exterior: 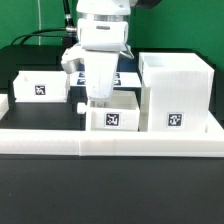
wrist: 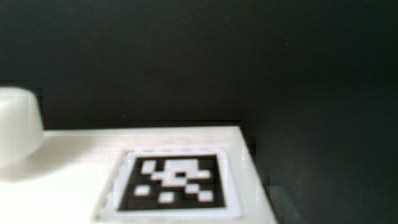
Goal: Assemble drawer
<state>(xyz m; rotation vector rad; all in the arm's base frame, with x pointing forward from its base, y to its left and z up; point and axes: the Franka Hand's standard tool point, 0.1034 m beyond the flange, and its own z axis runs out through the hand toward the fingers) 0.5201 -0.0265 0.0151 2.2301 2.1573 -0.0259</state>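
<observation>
Claw [exterior: 98, 97]: lower centre of frame, down at middle tray [exterior: 113, 113], left-of-frame rim; opening and hold cannot be told | casing [exterior: 176, 92]: centre right, upright, just beside that tray | second tray [exterior: 40, 88]: centre left, apart.

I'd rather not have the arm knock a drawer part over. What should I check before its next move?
1. Gripper lined up over the middle tray: ok, it hangs low at the tray's top.
2. Grip on that tray: cannot tell; the wrist view shows only one finger.
3. Casing upright, on the exterior view's right of the tray: ok.
4. Gap between casing and middle tray: cannot tell.
5. Left tray apart from the gripper: ok.
</observation>
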